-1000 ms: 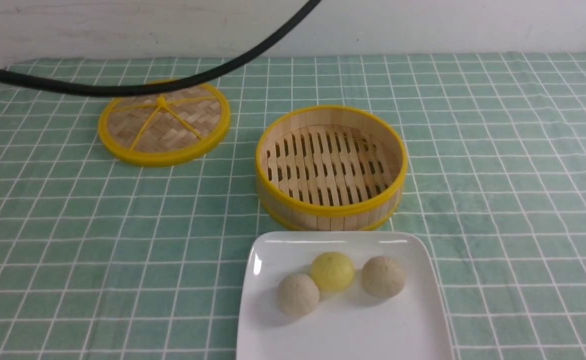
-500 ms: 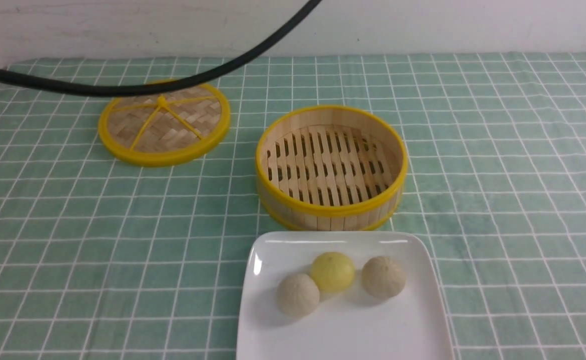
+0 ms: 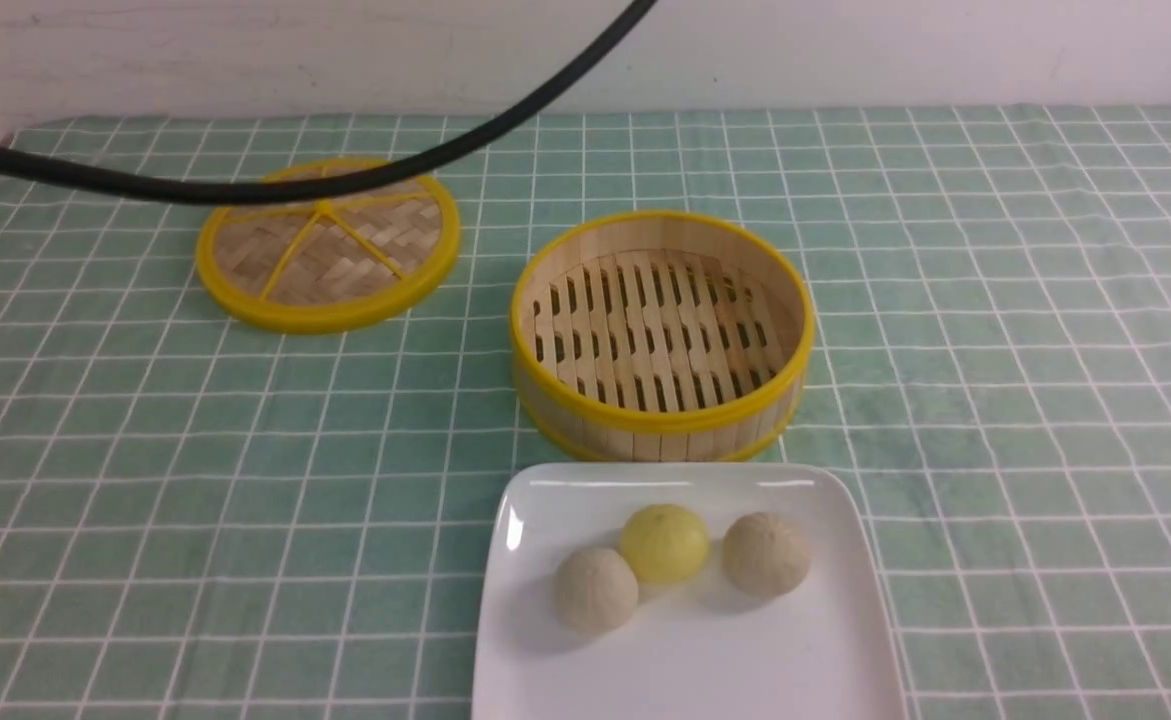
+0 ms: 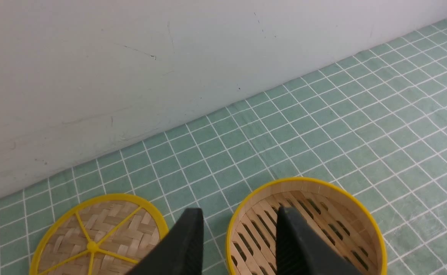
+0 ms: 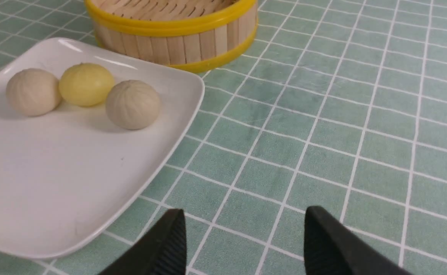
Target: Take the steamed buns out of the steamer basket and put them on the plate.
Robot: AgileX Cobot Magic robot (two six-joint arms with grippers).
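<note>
Three steamed buns lie in a row on the white plate (image 3: 685, 670) at the front: a beige one (image 3: 596, 589), a yellow one (image 3: 664, 543) and another beige one (image 3: 766, 553). Behind the plate stands the steamer basket (image 3: 661, 415) with nothing on its slatted floor. In the right wrist view the buns (image 5: 132, 104) rest on the plate (image 5: 55, 183), and my right gripper (image 5: 244, 215) hangs open over the cloth beside the plate. My left gripper (image 4: 238, 215) is open and empty, high above the gap between the basket (image 4: 307, 183) and the lid.
The woven yellow-rimmed lid (image 3: 328, 243) lies flat at the back left, also in the left wrist view as the lid (image 4: 97, 236). A black cable (image 3: 345, 185) sags across the lid. A green checked cloth (image 3: 995, 350) covers the table up to a white wall.
The black cable has sagged slightly lower over the lid. The buns, plate and basket have not moved.
</note>
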